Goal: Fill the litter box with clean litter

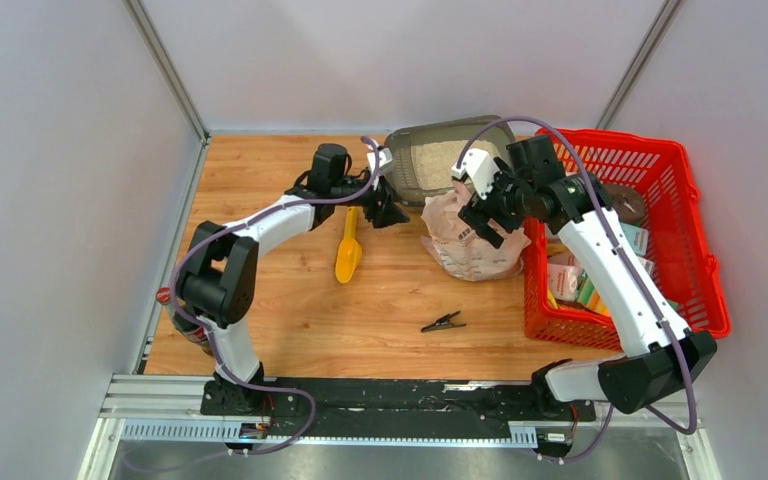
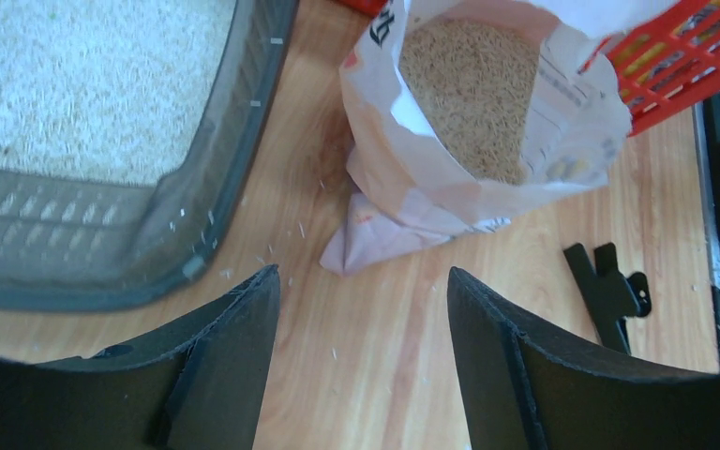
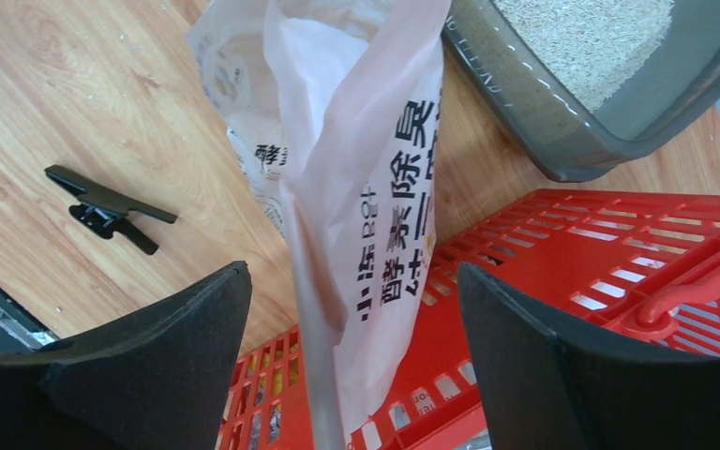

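Note:
The litter box (image 1: pixel 450 127) sits at the back centre of the table, with pale clean litter (image 1: pixel 438 160) spread over its floor. Just in front of it stands an open paper litter bag (image 1: pixel 472 245), and the left wrist view shows more clean litter (image 2: pixel 473 94) inside it. My left gripper (image 1: pixel 385 205) hovers open over bare wood between the box wall (image 2: pixel 75 234) and the bag (image 2: pixel 403 216), holding nothing. My right gripper (image 3: pixel 354 272) is open above the bag's right side. The bag's raised top edge (image 3: pixel 366 187) stands between its fingers, which stay apart from it.
A yellow scoop (image 1: pixel 348 250) lies on the wood left of the bag. A black clip (image 1: pixel 443 322) lies nearer the front. A red mesh basket (image 1: pixel 695 215) with packages stands right of the bag, close to it. The wood beside the box is bare.

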You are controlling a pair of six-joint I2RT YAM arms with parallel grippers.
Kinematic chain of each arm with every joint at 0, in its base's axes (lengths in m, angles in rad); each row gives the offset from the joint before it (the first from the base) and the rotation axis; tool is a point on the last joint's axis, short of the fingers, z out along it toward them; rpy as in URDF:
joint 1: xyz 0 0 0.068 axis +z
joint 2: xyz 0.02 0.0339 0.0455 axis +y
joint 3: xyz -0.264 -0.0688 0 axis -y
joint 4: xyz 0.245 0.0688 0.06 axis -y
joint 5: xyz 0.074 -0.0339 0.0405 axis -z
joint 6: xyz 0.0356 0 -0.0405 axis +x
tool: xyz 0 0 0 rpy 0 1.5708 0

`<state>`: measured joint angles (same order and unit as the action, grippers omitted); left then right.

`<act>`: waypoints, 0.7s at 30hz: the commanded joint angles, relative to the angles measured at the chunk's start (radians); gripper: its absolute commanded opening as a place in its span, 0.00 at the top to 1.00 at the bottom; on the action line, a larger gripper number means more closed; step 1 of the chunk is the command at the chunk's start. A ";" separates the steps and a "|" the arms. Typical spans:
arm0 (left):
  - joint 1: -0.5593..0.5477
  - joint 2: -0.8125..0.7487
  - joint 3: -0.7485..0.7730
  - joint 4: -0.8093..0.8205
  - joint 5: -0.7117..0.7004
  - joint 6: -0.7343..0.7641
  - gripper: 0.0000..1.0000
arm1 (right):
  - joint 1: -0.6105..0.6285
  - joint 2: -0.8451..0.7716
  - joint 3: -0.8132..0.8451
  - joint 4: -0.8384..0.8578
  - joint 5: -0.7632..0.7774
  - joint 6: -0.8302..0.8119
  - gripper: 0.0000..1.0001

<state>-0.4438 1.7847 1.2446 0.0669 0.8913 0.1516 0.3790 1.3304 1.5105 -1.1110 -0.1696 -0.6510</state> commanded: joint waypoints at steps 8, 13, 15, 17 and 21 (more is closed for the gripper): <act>-0.076 0.099 0.061 0.409 0.169 -0.211 0.26 | 0.006 0.027 0.065 -0.043 0.087 -0.010 0.28; -0.078 0.071 0.016 0.372 0.149 -0.181 0.26 | 0.006 0.049 0.073 -0.041 0.090 -0.016 0.34; -0.073 0.041 0.012 0.318 0.155 -0.153 0.25 | 0.006 0.055 0.077 -0.041 0.091 -0.016 0.35; -0.069 0.022 0.007 0.239 0.153 -0.071 0.25 | 0.006 0.053 0.074 -0.038 0.090 -0.016 0.36; -0.070 0.037 0.021 0.185 0.140 -0.012 0.26 | 0.008 0.055 0.068 -0.030 0.088 -0.013 0.37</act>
<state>-0.5159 1.8652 1.2545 0.2993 1.0122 0.0338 0.3794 1.3899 1.5455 -1.1549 -0.0937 -0.6556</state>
